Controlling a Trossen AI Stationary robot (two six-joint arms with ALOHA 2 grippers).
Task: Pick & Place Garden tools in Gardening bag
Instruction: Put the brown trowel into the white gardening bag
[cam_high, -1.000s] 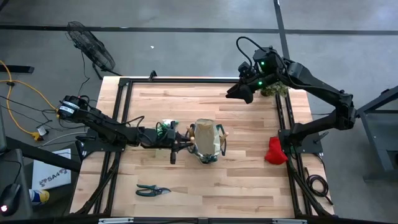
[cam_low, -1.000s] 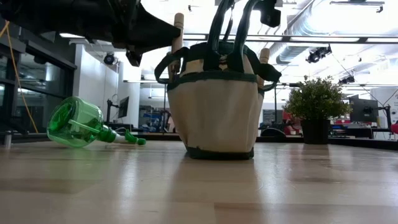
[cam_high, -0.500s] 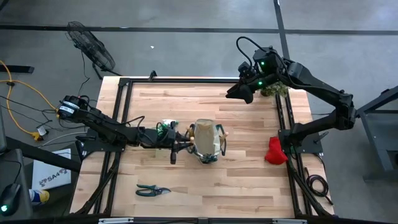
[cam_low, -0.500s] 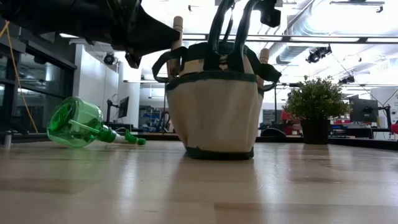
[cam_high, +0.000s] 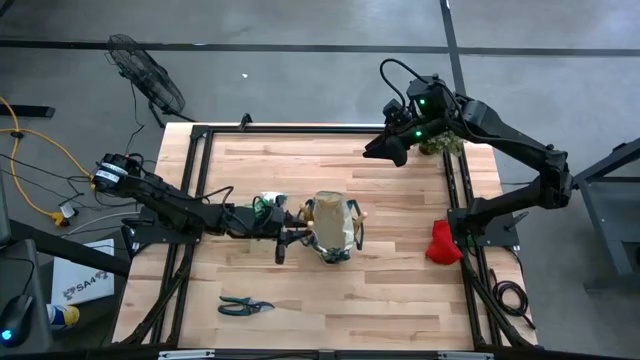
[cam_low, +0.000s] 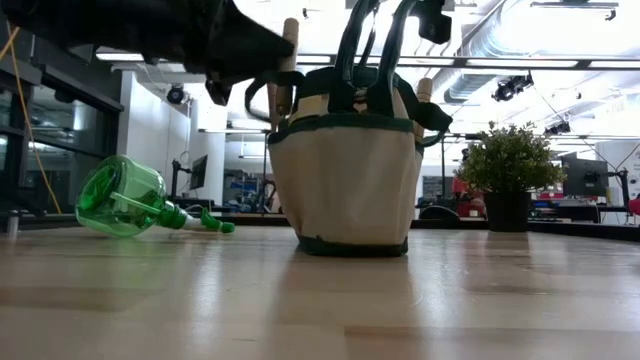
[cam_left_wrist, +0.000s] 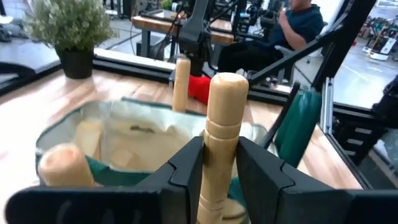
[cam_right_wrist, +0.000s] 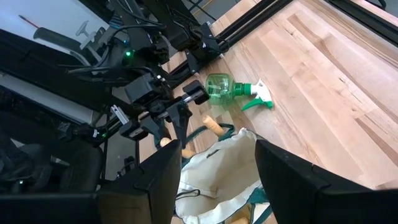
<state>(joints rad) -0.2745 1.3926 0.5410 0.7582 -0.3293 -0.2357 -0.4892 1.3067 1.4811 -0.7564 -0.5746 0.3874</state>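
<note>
At the gardening bag's (cam_high: 333, 228) rim, left hand (cam_left_wrist: 214, 165) straddles a wooden tool handle (cam_left_wrist: 224, 115) (slotted upright), fingers barely parted; right hand (cam_high: 385, 152) waits open.

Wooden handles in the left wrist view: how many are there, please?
3 wooden handles: one at the left gripper, one at the gardening bag's far side, one at its near edge; more may hide inside.
</note>
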